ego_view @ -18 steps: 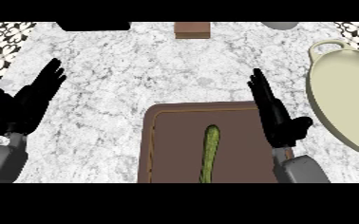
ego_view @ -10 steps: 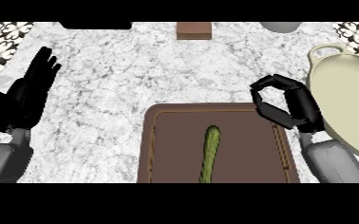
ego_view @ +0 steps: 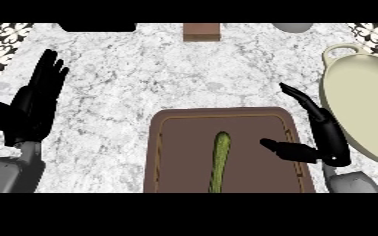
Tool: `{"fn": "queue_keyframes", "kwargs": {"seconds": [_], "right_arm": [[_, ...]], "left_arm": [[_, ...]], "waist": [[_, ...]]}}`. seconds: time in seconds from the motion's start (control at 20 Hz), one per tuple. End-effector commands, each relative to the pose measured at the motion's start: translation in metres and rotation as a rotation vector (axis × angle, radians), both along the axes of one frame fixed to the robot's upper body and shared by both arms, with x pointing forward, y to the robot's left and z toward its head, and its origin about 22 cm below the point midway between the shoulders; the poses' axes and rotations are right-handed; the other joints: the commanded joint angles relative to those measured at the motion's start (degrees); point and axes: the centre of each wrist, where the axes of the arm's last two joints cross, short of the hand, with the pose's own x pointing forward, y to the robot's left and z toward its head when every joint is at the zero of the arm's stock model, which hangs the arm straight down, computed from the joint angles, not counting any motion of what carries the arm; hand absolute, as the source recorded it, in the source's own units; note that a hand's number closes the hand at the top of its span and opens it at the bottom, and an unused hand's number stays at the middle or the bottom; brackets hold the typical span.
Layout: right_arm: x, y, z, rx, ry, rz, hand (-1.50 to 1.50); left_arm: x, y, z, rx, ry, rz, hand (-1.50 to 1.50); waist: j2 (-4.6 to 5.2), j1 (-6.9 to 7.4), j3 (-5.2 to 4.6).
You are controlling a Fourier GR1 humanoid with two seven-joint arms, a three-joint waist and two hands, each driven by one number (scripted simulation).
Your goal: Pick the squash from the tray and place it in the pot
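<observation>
Squash (ego_view: 220,160): lies near the middle of the tray (ego_view: 166,152). Its long axis runs near to far, and its near end meets the view's lower edge. Nothing touches it.
Right hand (ego_view: 328,139): at the tray's right rim, fingers bent at the knuckles and slanting away to the left, thumb (ego_view: 284,149) spread leftward over the tray. It holds nothing.
Squash from hand: to the left, near the thumb tip but apart from it. The fingers slant at a clear angle to the squash, and closing across its narrow width probably needs a move left and down.
Nearer hand: the right, clearly.
Left hand (ego_view: 33,107): resting at the view's left edge over the counter (ego_view: 148,80), fingers up and relaxed, well apart from the tray.
Pot (ego_view: 353,105): at the right edge just beside the right hand, partly cut off.
Block (ego_view: 201,31): brown, at the counter's far edge.
</observation>
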Motion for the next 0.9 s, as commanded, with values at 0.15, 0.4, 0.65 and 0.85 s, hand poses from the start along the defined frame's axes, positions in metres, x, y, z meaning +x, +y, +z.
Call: {"fn": "queue_keyframes", "kwargs": {"seconds": [0.15, 0.4, 0.65, 0.85], "right_arm": [[-0.022, 0.011, 0.058, -0.200, 0.106, 0.155, -1.50], [-0.017, 0.015, 0.086, -0.508, 0.274, 0.270, -1.50], [-0.033, 0.055, 0.097, -0.731, 0.374, 0.312, -1.50], [-0.035, 0.094, 0.098, -0.798, 0.452, 0.346, -1.50]], "left_arm": [[-0.005, -0.013, -0.002, 0.013, -0.004, 0.004, 0.00], [0.005, -0.009, 0.000, -0.001, 0.005, -0.009, 0.00], [0.000, 0.009, 0.005, 0.007, -0.011, -0.010, 0.00], [0.004, -0.015, -0.001, -0.001, 0.010, -0.015, 0.00]], "waist": [[-0.22, -0.34, -0.12], [0.03, 0.19, -0.21], [-0.05, 0.96, -0.22], [0.13, 0.57, -0.09]]}}
